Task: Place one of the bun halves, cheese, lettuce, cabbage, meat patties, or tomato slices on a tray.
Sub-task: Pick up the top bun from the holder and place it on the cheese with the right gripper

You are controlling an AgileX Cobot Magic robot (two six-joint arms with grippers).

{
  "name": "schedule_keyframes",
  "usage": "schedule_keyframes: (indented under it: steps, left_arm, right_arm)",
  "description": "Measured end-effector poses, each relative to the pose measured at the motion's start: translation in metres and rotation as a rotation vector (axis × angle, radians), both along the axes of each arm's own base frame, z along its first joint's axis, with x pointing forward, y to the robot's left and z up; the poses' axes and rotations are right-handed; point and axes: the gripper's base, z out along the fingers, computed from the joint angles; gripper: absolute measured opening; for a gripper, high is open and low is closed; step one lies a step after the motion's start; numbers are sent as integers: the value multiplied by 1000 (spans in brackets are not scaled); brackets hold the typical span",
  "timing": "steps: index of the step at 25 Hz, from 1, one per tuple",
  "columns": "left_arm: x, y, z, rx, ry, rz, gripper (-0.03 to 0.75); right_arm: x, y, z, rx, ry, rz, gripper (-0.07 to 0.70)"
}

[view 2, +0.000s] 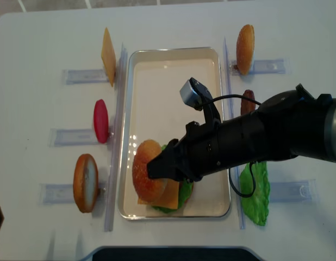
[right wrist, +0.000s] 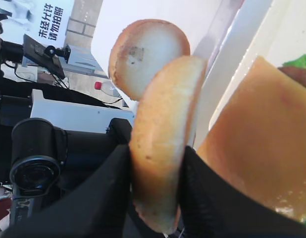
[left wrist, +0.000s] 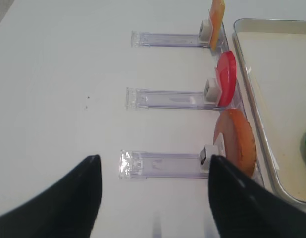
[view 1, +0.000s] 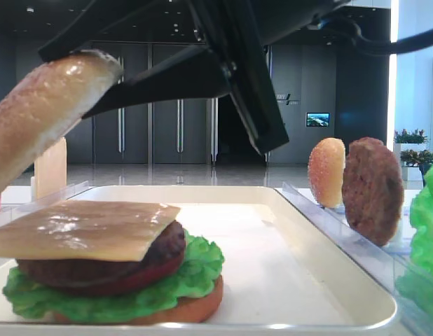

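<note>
Fingers (right wrist: 158,198) of the right arm pinch the bun half (view 2: 149,178), tilted above the tray (view 2: 173,57).

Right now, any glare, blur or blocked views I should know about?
Low exterior high view: glare on the cheese; the near bun half is soft and the right gripper's dark body blocks the top. Right wrist view: held bun soft near the fingers, background clear. Left wrist view: evenly lit, the left gripper's fingers blurred. Overhead view: reflections on the tray.

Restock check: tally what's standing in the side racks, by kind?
bun halves: 2
cheese: 1
tomato slice: 1
meat patty: 1
lettuce: 1
Total: 6
</note>
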Motion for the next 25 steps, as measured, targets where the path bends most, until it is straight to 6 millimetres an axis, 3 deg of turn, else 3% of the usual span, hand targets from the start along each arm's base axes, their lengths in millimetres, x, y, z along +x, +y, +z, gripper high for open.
schedule_keyframes:
  steps: [13,25]
  left_arm:
    - [0,0,0,0,0,0,513]
    - [0,0,0,0,0,0,513]
  right_arm:
    - [11,-9,-1,8,-9,-28,244]
    - [11,-6,-13,15,40,1,244]
